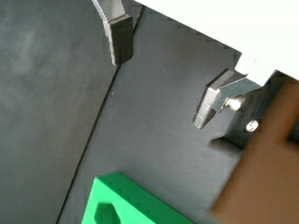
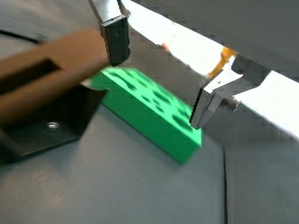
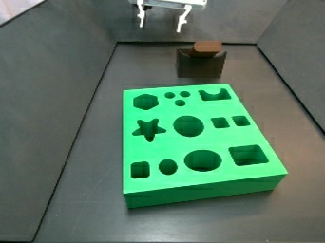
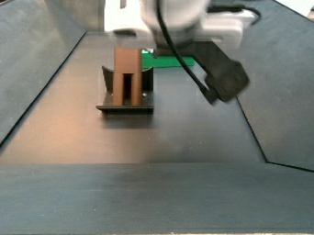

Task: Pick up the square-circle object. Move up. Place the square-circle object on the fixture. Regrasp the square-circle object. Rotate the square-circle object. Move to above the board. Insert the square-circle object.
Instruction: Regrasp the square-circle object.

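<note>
Square-circle object (brown, slotted) upright on fixture; gripper raised behind, jaws apart, empty.

Soft, even overhead light is seen throughout. The green board is rendered sharply in a side view. The pincer is blurred, with glare on a bright strip behind it.

I only get the gripper cut off at the frame's top in a side view. The board hides almost wholly behind the gripper and arm in the other side view. In both wrist views the brown object runs off the edge.
</note>
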Robot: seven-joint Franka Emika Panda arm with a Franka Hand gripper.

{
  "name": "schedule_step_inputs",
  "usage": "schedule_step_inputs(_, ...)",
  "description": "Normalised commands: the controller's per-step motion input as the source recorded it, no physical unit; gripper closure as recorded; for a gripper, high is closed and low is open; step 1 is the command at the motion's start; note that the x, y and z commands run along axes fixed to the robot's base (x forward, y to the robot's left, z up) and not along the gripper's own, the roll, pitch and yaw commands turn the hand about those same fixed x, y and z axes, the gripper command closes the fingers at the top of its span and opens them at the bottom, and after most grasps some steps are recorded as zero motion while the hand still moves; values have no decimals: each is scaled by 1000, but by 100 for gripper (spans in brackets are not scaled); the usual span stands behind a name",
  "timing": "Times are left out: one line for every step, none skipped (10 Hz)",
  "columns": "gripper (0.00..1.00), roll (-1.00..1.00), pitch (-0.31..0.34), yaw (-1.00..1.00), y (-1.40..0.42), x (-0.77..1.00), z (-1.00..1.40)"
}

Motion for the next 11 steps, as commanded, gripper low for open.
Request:
schedule_step_inputs(0, 775, -84, -1000, -1000, -111, -147)
schedule_step_inputs(0, 767, -111, -1000, -1000, -115, -147)
schedule_step_inputs(0, 761, -149, -1000, -820, -103, -79)
schedule_step_inputs(0, 757, -168, -1000, -676, -93, -47)
schedule_step_inputs(0, 747, -207, -1000, -393, -72, -24)
schedule_step_inputs(0, 738, -231, -1000, -171, -54, -16)
schedule_step_inputs(0, 723, -256, -1000, -38, -38, 1)
schedule_step_inputs(0, 705, -285, -1000, -30, -31, -7)
schedule_step_inputs(0, 693, -308, -1000, -24, -35, -1)
schedule_step_inputs(0, 681, -328, -1000, -12, -46, 6)
schedule_step_inputs(0, 662, -350, -1000, -11, -50, 8)
